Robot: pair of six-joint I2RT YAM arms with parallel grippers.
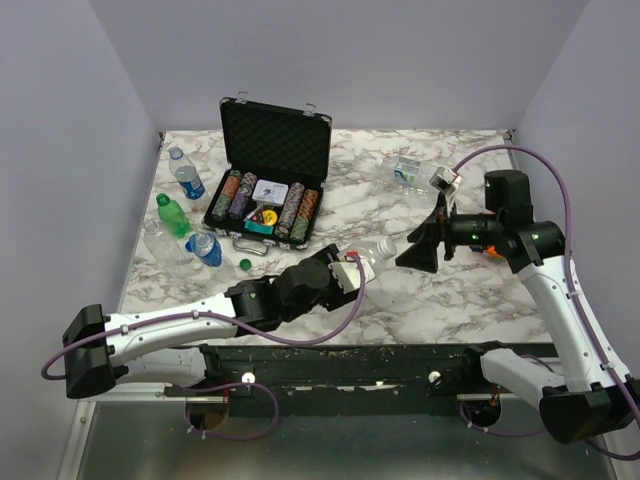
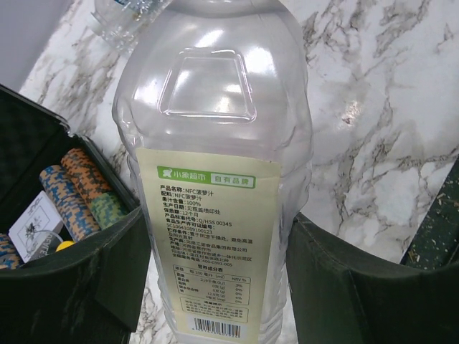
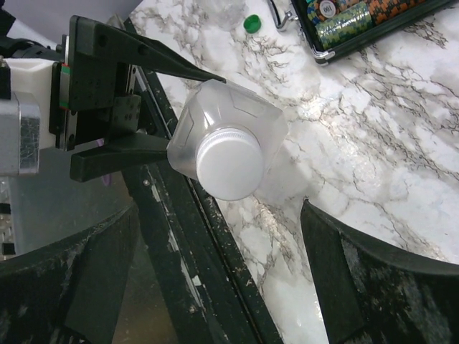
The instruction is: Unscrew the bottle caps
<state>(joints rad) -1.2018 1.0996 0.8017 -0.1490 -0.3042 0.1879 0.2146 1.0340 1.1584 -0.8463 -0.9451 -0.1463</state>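
Left-edge bottles: a green plastic bottle (image 1: 172, 215) and a clear plastic bottle with a blue label (image 1: 186, 178) sit among a small group near the left edge of the white marble-patterned table (image 1: 450, 300).
Loose cap: a small green plastic screw cap (image 1: 245, 265) lies on the marble just in front of the case.
Case: an open black chip case (image 1: 272, 140) holds rows of striped poker chips (image 1: 240, 195).
Left gripper (image 1: 352, 268): clamped on the body of a clear plastic bottle with a pale green label (image 2: 215, 208), one finger pressing each side.
Held bottle: near the table's front middle, between the two grippers, neck pointing toward the right arm.
White cap: a round white plastic screw cap (image 3: 228, 163) sits on that bottle's neck.
Right gripper (image 3: 222, 287): spread wide and holding nothing, facing the white cap, its fingers (image 3: 373, 287) short of it and not touching.
Back right: another clear labelled bottle (image 1: 405, 170) lies on the marble.
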